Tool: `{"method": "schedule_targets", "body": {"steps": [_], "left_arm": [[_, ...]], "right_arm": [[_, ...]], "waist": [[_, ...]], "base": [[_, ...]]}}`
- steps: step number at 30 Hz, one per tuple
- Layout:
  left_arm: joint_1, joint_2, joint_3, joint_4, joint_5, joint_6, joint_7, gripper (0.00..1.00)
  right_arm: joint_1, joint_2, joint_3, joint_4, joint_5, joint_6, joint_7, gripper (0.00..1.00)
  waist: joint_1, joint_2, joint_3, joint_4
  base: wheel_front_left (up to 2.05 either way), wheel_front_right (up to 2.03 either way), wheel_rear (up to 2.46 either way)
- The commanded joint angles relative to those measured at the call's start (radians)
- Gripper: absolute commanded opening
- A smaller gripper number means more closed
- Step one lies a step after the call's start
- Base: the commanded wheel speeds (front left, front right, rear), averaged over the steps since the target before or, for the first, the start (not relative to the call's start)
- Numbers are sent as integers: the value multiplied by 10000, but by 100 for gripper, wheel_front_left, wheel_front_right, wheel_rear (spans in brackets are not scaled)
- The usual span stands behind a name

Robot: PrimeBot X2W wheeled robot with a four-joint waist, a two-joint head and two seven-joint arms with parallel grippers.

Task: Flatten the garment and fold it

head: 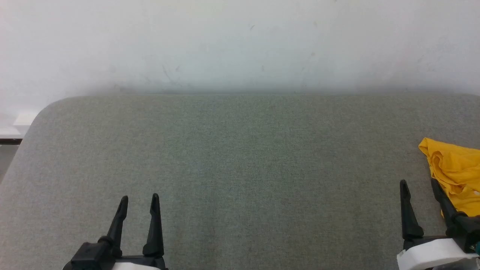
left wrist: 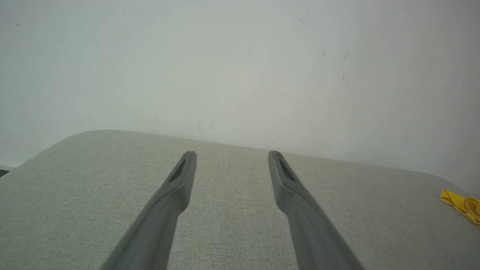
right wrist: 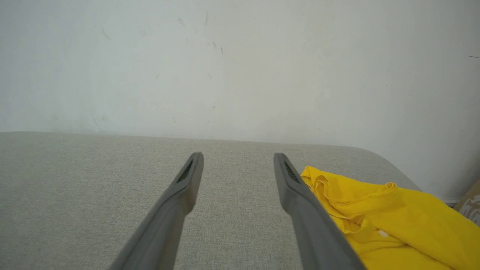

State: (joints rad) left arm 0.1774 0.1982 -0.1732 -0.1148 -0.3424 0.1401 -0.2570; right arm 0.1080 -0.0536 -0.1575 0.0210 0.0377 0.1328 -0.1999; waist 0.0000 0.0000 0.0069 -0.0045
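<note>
Fingers [head: 154, 221] of left gripper [head: 140, 197] and right gripper [head: 418, 182] spread, empty; the garment [head: 455, 168] (soft, light, bunched) likely pinches best at its near edge.

Indoor test station of the laboratory kind. A table [head: 240, 157] covered in plain grey woven cloth, with rounded corners, stands against a white painted wall [head: 240, 45] that carries small dark scuffs [head: 167, 75]. A white ledge [head: 17, 125] lies low beyond the table's left corner, and the corner of a cardboard box [right wrist: 470, 204] shows past its right end. The left gripper [head: 140, 196] and the right gripper [head: 418, 181], poised over the cloth, mark it as a robot's workbench.
</note>
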Motion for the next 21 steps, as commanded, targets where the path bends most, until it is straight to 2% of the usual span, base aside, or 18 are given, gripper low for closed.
{"method": "schedule_targets", "body": {"steps": [1, 14, 15, 21], "left_arm": [[64, -88, 92, 56, 120, -116, -47, 100], [33, -568, 541, 430, 708, -696, -47, 100], [-2, -544, 509, 405, 716, -612, 4, 0], [-20, -545, 496, 408, 735, -610, 41, 0]], "right_arm": [[64, 32, 43, 81, 74, -21, -130, 100], [-134, 33, 176, 467, 155, -21, -318, 100], [-17, 2, 168, 477, 84, 0, -251, 0], [-24, -5, 179, 472, 72, 0, -209, 0]], "waist": [[0, 0, 50, -11], [0, 0, 44, 23], [1, 0, 44, 23], [1, 0, 42, 23]], "base": [[0, 0, 0], [0, 0, 0], [0, 0, 0], [0, 0, 0]]}}
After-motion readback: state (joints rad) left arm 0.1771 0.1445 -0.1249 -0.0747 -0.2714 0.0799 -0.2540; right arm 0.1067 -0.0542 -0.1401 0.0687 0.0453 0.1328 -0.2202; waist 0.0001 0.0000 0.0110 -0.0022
